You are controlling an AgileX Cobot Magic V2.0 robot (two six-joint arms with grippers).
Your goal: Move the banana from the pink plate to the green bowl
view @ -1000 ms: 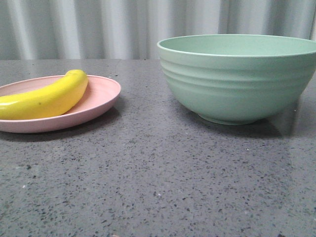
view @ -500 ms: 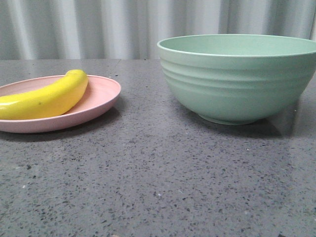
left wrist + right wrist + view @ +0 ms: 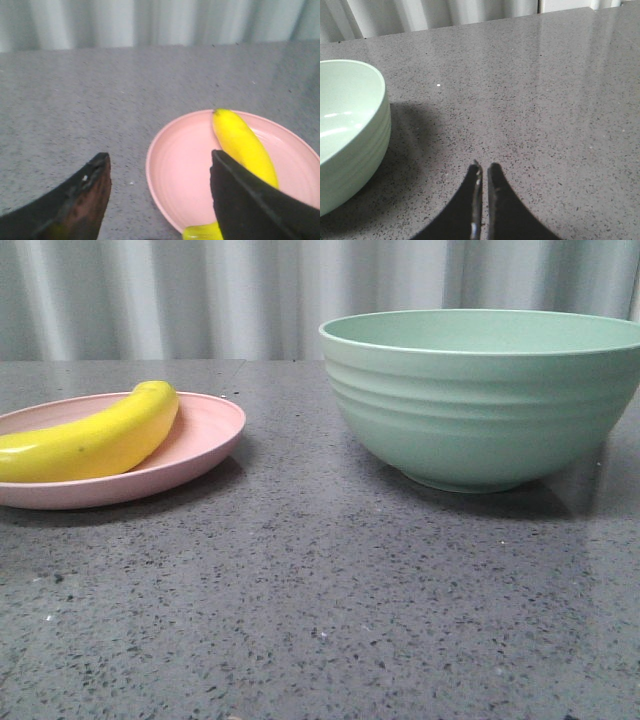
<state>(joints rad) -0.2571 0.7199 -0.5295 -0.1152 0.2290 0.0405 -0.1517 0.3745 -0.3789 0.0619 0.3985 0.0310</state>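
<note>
Banana on plate, both tools clear of it

Banana lay on its side across the pink plate, which sat flat on the grey speckled tabletop. We saw the green bowl standing upright, apart from the plate, with bare tabletop between them. Neither tool appeared in our front view.

Through the left wrist camera we looked down on the left tool, whose jaws stood spread wide with nothing between them. One dark fingertip hung over bare tabletop beside the plate; the other fingertip sat in front of the banana and covered part of its length. We could not tell from that picture whether this finger touched the fruit or merely hung above it. The plate's rim lay in the gap between the two fingers, and the banana ran along the plate on the side of the second finger.

Through the right wrist camera we saw the right tool with its fingers pressed nearly together, holding nothing, over open tabletop. The green bowl stood off to one side of it, well apart from the fingertips, throwing a shadow toward them.
</note>
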